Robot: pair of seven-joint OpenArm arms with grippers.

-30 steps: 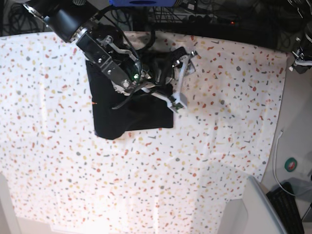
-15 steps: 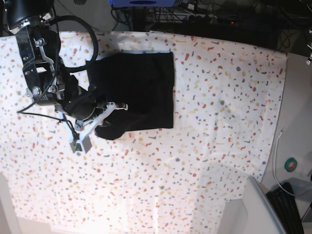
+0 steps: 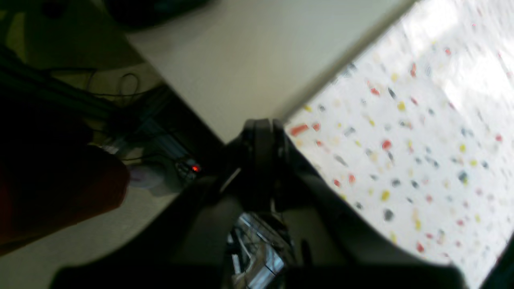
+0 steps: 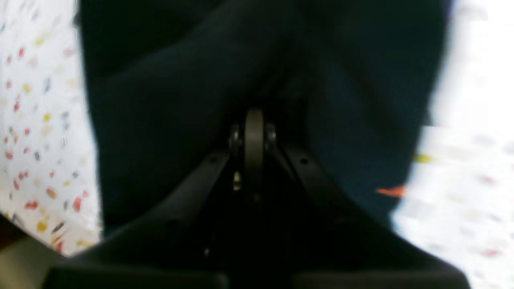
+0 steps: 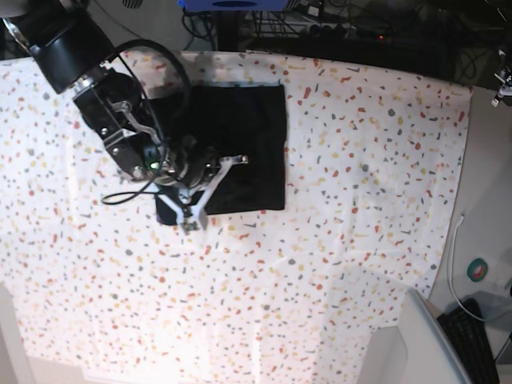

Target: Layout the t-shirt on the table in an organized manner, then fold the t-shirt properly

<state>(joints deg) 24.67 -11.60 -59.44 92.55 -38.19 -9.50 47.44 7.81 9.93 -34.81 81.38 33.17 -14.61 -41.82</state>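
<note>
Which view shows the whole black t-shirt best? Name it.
The base view: the folded t-shirt lies almost whole on the table. The right wrist view shows dark fabric close up, with table on both sides; the left wrist view shows only a bit at the corner.

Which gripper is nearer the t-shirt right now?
Right. The right gripper is over the t-shirt; the left gripper sits off at the table edge.

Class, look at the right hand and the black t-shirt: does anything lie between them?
Nothing visible does. The right hand hangs directly over the t-shirt on the table, its jaws shut, with only dark fabric beneath it.
</note>
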